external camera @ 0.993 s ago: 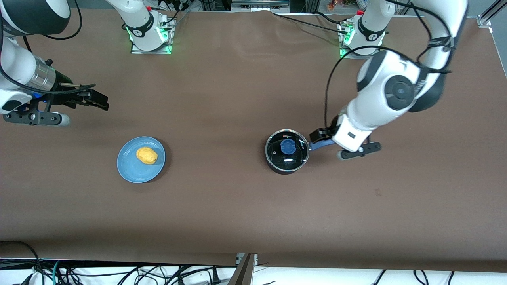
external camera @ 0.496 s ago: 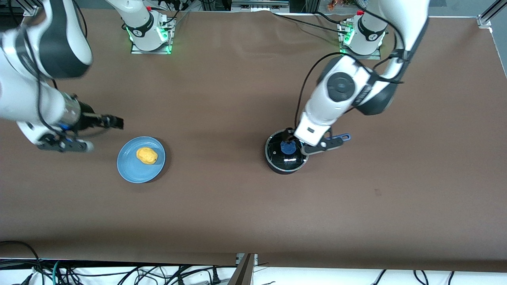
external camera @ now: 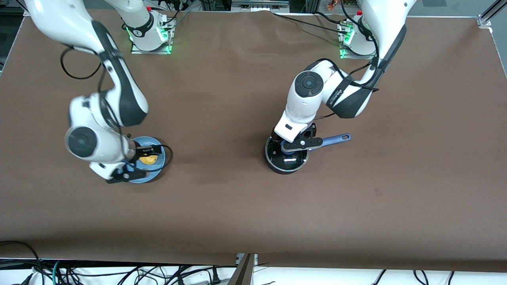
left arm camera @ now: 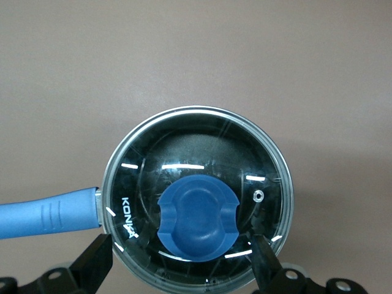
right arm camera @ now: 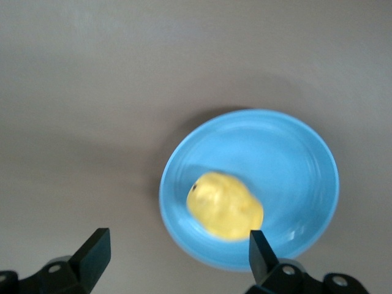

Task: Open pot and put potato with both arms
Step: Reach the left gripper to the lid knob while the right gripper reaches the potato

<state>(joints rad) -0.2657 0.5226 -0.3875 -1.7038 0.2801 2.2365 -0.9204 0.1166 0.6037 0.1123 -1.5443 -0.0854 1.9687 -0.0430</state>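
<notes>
The black pot [external camera: 286, 163] stands mid-table with its blue handle [external camera: 336, 139] toward the left arm's end. Its glass lid [left arm camera: 196, 153] with a blue knob [left arm camera: 197, 215] is on it. My left gripper [external camera: 288, 143] hangs open just over the lid; in the left wrist view [left arm camera: 179, 269] its fingertips [left arm camera: 92, 264] straddle the knob without touching it. The yellow potato [external camera: 149, 160] lies on a blue plate [external camera: 155, 141]. My right gripper [external camera: 139, 157] is open over the plate; in the right wrist view [right arm camera: 176, 254] the potato [right arm camera: 225, 206] lies near one fingertip [right arm camera: 260, 252].
The blue plate [right arm camera: 288, 159] sits toward the right arm's end of the brown table [external camera: 222, 190]. The arm bases with green lights stand along the table's edge farthest from the front camera. Cables hang below the near edge.
My right arm swung in from the table's end to over the plate and potato. My left gripper moved from beside the pot's handle to over the lid's knob.
</notes>
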